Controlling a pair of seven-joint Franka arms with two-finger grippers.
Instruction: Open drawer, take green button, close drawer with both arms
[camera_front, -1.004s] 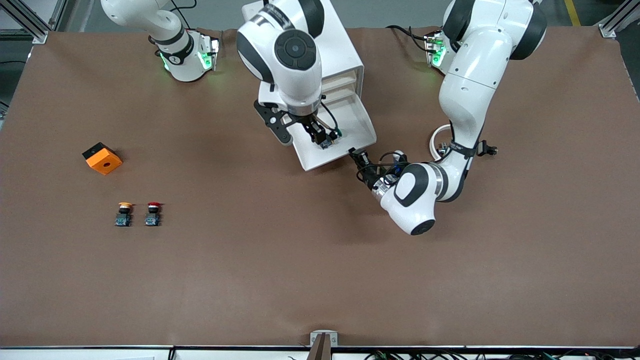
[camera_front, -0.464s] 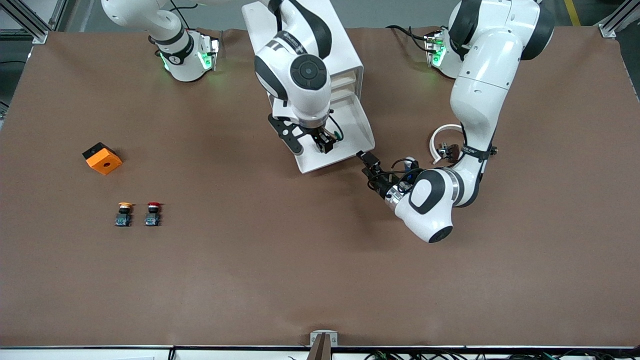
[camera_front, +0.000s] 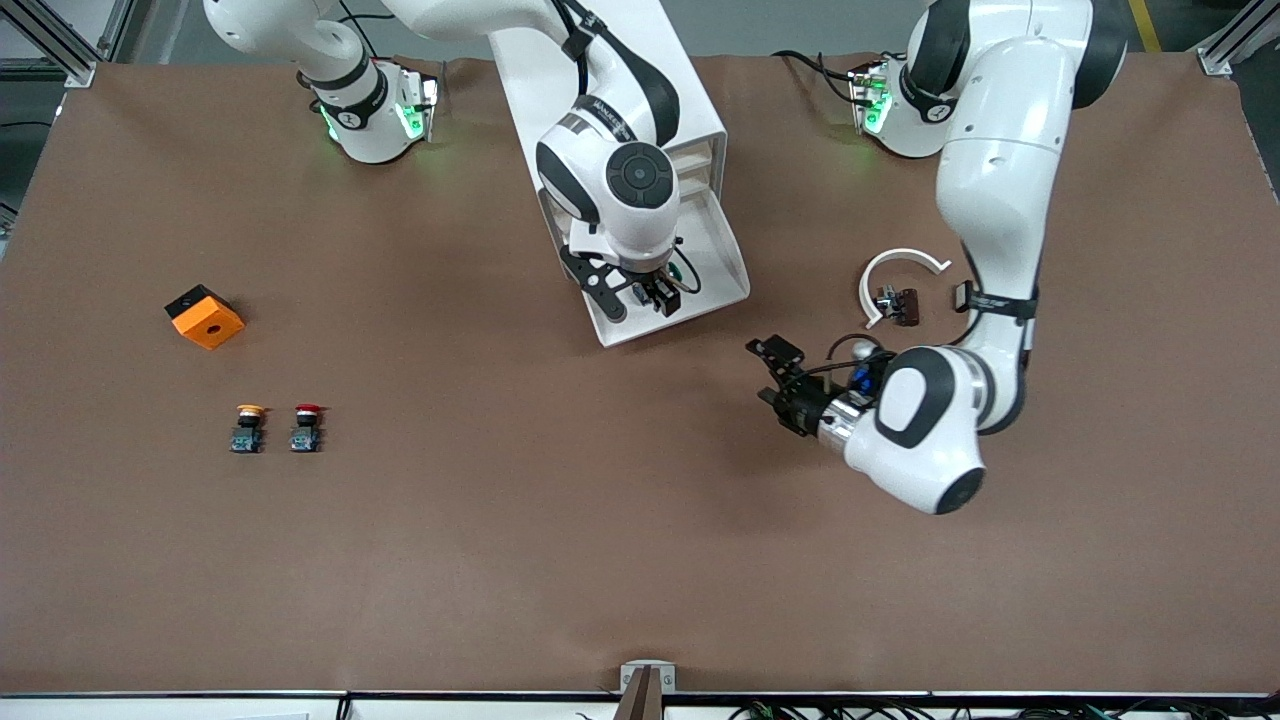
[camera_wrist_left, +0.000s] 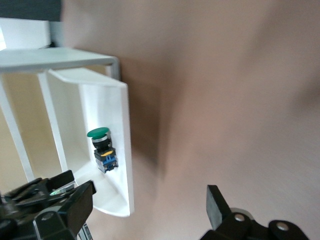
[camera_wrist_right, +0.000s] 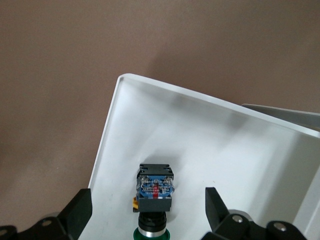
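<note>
**Green button in the open drawer, half hidden under the right arm**

From the front, the right pincer (camera_front: 660, 297) and its wrist cover most of the button (camera_front: 679, 271); only a green sliver shows. It lies on the floor of the one pulled-out drawer (camera_front: 730, 275), between the released fingers (camera_wrist_right: 75, 212) but untouched. The left pincer (camera_front: 785, 380) hangs released over bare worktop (camera_front: 520, 560), apart from the drawer. Two more buttons, yellow-capped (camera_front: 247, 427) and red-capped (camera_front: 307, 427), stand beside each other; one orange block (camera_front: 204, 316).
</note>
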